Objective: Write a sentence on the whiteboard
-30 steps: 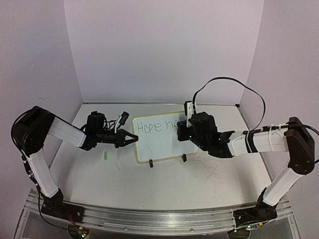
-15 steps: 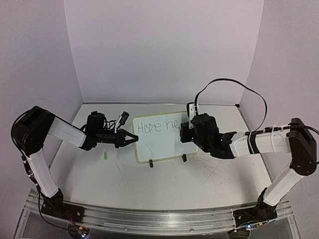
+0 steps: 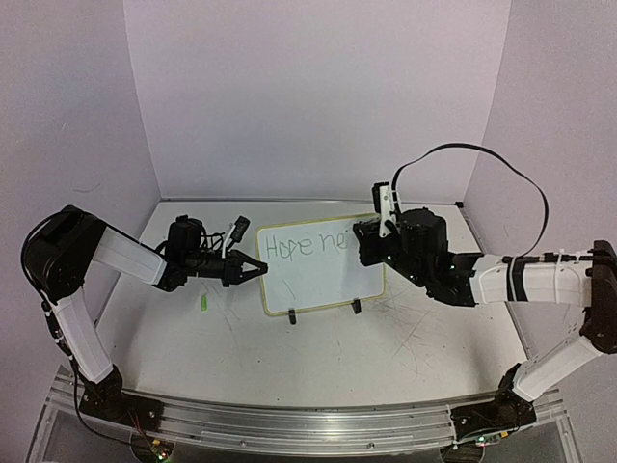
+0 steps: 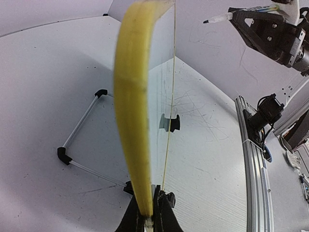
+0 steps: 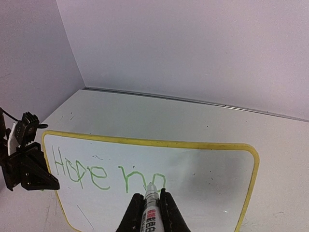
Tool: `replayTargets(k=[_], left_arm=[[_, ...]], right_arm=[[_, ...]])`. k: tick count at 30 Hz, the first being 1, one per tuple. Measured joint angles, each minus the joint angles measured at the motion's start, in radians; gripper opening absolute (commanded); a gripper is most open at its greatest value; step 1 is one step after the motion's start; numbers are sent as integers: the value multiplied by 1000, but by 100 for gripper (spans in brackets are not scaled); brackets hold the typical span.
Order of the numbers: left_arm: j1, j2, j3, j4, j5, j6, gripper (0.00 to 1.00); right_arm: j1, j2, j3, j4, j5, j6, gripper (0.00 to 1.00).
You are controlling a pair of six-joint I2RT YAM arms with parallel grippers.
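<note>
The left end effector (image 3: 254, 271) is clamped on the left edge of the whiteboard (image 3: 323, 282). In the left wrist view its two fingers (image 4: 163, 212) pinch the pale yellow rim (image 4: 131, 101) from both sides at the bottom of the picture.

The right end effector (image 3: 366, 241) is closed around a marker (image 5: 150, 199), with the barrel running up between the two fingers (image 5: 135, 213). It reaches in from the right to the board's far right corner.

The whiteboard stands tilted back on the bench (image 3: 318, 357), about midway between the two arms. It rests on two small black clip feet, one near the left (image 3: 292, 315) and one near the right (image 3: 356, 306) of its near edge. A thin rod stand with black corners (image 4: 77, 130) props it from behind.

The sentence (image 3: 307, 245) is in thin green handwriting along the top of the board and reads "Hope ne". In the right wrist view (image 5: 104, 175) the last letter is partly hidden behind the marker tip. From the left wrist camera, the marker's dark tip (image 4: 206, 21) shows a small gap to the board face.

A small green object (image 3: 204, 304) lies on the bench to the left of the board, just near of the left end effector. A black cable (image 3: 482, 156) loops above the right arm.
</note>
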Motion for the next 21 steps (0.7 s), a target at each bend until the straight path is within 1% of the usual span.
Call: replayTargets(k=[21], left_arm=[[-1, 0, 1, -1, -2, 7, 0]], right_arm=[[-10, 43, 2, -57, 6, -47, 0]])
